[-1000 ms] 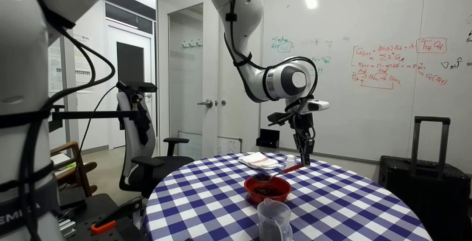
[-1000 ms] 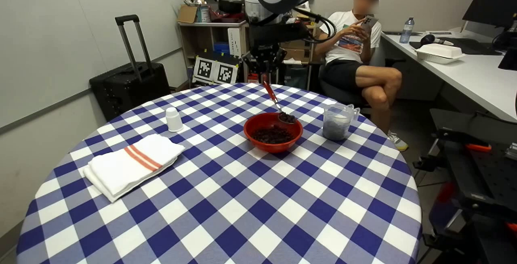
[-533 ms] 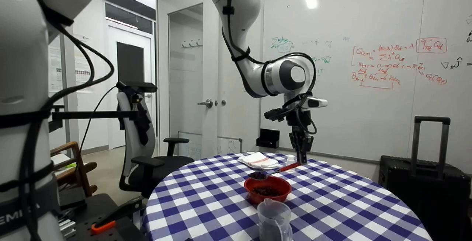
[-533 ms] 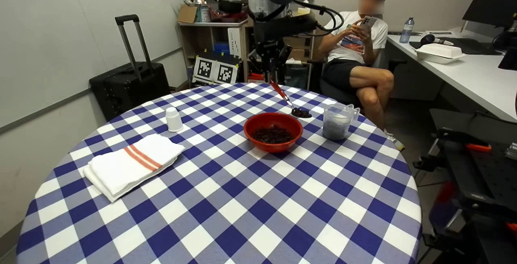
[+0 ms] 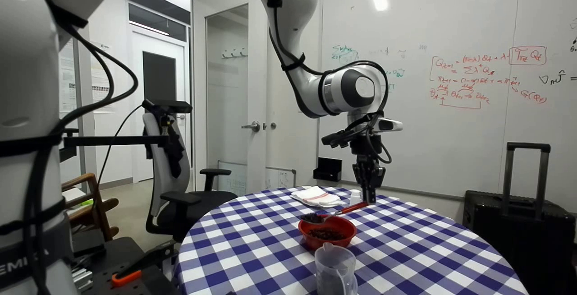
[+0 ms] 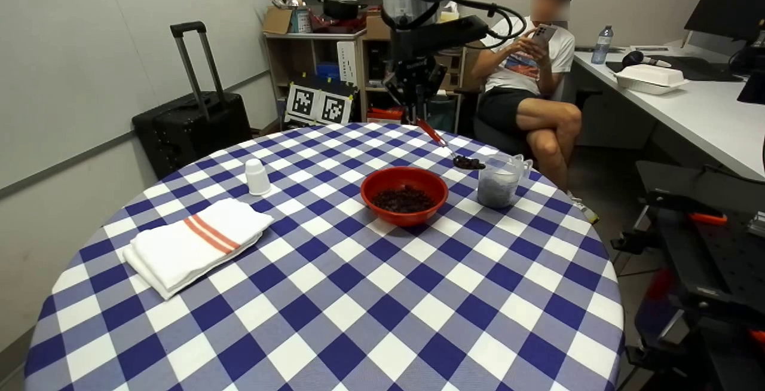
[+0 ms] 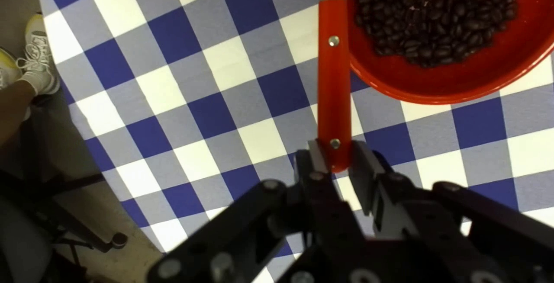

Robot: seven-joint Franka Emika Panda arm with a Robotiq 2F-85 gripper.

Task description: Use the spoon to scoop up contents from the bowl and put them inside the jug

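The spoon (image 7: 334,79) has a slim, bright red handle with two silver rivets, a shiny metal neck, and a scoop end piled with dark beans (image 6: 468,163). Long axis: in the wrist view the handle runs near straight up the picture, butt end low between the fingertips, neck at the top edge. In an exterior view, the handle (image 6: 429,130) slants down and rightward, scoop pointing at the clear jug (image 6: 495,195); the pile just meets the jug's rim by eye, can't tell if it is over the mouth. In an exterior view, the handle (image 5: 354,208) slants down and leftward, scoop end lower. Spoon is in the air above the checked surface (image 6: 287,307); from the wrist, the handle overlaps the edge of the red bowl (image 7: 437,84), which holds more beans. Pincer (image 7: 336,162) is clamped on the handle's butt end.
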